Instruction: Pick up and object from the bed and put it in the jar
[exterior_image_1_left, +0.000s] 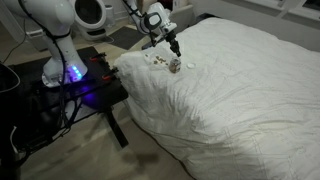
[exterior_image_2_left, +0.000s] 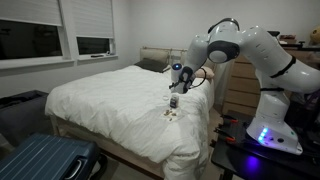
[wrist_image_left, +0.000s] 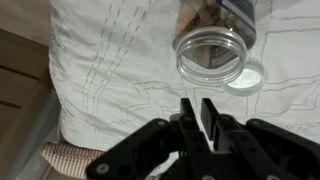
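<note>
The jaws are seen drawn nearly together, with only a narrow gap; whether a small bit is pinched there cannot be told. The jar stands open-mouthed just ahead of the jaws, on the bed. Brown pieces can be made out inside it, but the drop is judged not yet confirmed.

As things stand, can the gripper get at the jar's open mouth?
Probably yes. The jar stands uncovered on the bed, and in the wrist view nothing lies between its mouth and the gripper close by.
</note>
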